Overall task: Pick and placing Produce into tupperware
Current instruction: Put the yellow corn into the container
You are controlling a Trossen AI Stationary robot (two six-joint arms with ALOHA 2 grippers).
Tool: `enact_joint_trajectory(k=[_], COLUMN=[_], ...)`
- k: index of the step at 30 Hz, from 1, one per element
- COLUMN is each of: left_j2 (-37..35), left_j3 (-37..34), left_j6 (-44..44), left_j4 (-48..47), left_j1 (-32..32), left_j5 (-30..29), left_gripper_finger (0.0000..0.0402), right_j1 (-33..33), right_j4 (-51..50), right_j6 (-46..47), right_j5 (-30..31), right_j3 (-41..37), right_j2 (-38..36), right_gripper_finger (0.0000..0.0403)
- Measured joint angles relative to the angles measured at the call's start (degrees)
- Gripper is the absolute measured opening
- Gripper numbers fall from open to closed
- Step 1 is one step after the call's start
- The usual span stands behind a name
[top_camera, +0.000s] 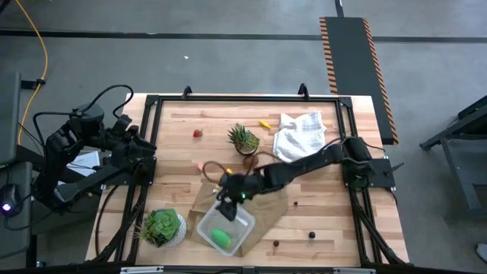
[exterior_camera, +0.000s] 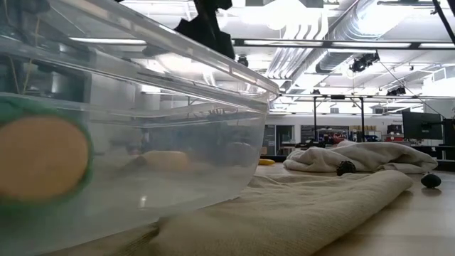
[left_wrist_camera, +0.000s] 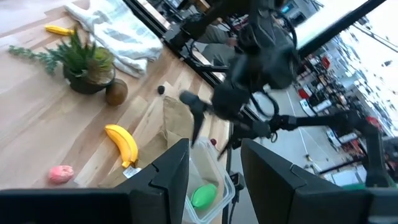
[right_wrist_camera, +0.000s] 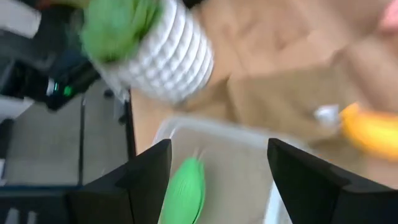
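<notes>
The tupperware [top_camera: 227,228] sits on the brown paper bag [top_camera: 270,204]; the right gripper [top_camera: 227,204] hovers just above its rim, jaws apart and empty; the green oval [top_camera: 221,237] lies inside; the banana [left_wrist_camera: 124,145] rests beside the bag; the left gripper [top_camera: 144,149] waits well apart, jaws parted, empty.

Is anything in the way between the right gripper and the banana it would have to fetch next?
Nothing visible blocks it. The right gripper hovers open over the tupperware; the banana lies uncovered on the table just beyond the box, beside the paper bag.
</notes>
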Motion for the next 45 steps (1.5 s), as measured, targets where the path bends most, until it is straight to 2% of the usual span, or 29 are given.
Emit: enact_joint_trajectory(k=[9,15,22,33,38,45], left_j2=[0.5,3.3,7.1,11.9,15.9,21.2], left_j3=[0.0,0.0,0.0,0.0,0.0,0.0], left_j6=[5.7,9.1,9.5,9.4,9.2,7.4], left_j4=[0.0,0.2,5.3,7.8,7.8,7.9], left_j1=[0.0,0.0,0.0,0.0,0.0,0.0], left_j5=[-2.7,-4.1,-4.9,-12.8,-15.8,-15.7], left_gripper_finger=[0.0134,0.0134,0.0134,0.0133,0.0133,0.0133], right_j1=[-7.4,-12.2,-19.2,-30.4,-36.1,-43.6], right_j4=[-7.5,-14.2,-24.5,-39.6,-40.3,-40.6], right_j6=[-3.3,-3.9,-5.2,-13.2,-19.5,-26.4], right_j5=[4.1,8.4,12.5,11.1,7.3,1.0], right_j3=[0.1,0.0,0.0,0.0,0.0,-1.3], right_j2=[-4.7,-8.0,-12.8,-14.6,-14.5,-14.2], right_gripper_finger=[0.0256,0.0256,0.0256,0.0256,0.0256,0.0256])
